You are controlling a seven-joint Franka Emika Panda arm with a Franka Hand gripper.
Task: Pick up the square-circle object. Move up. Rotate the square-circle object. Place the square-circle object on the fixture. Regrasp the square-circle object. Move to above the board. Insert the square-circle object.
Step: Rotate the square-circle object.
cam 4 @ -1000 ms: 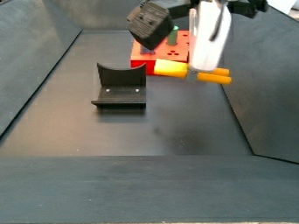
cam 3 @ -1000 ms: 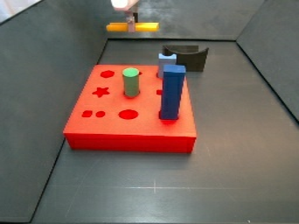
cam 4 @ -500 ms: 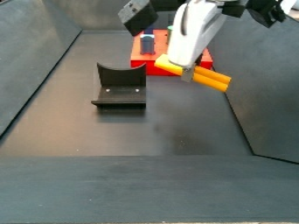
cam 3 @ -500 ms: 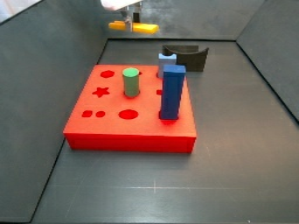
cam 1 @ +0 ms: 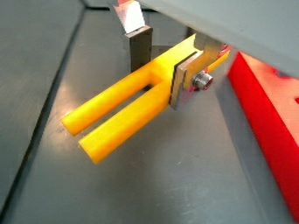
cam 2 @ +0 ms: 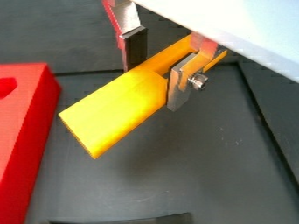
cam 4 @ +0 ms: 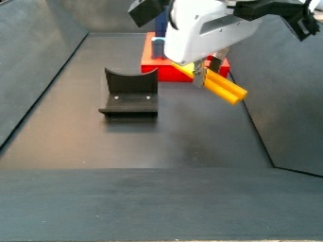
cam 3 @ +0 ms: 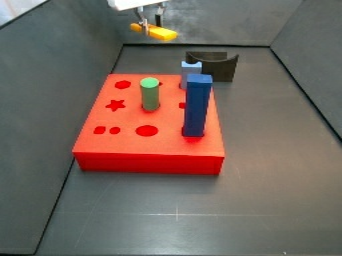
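1. Your gripper (cam 1: 163,72), up in the air off the board's far edge, clamps the peg (cam 1: 121,111) between flat brushed-silver metal fingers (cam 2: 179,79) with a shiny screw head.
2. The peg looks like smooth yellow-orange plastic with a slight sheen.
3. The board (cam 3: 147,128) is plain red, matt, probably plastic.
4. The fixture (cam 4: 127,94) is dark and dull.
5. The floor (cam 4: 164,142) looks matt dark grey, faintly scuffed.

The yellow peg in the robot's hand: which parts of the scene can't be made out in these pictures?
- Hand: clamps the yellow peg; in a side view the top edge cuts it off.
- Peg's gripped end: hidden behind the fingers in both wrist views.
- Board: partly hidden behind the arm in one side view.
- Fixture: partly behind the blue peg.
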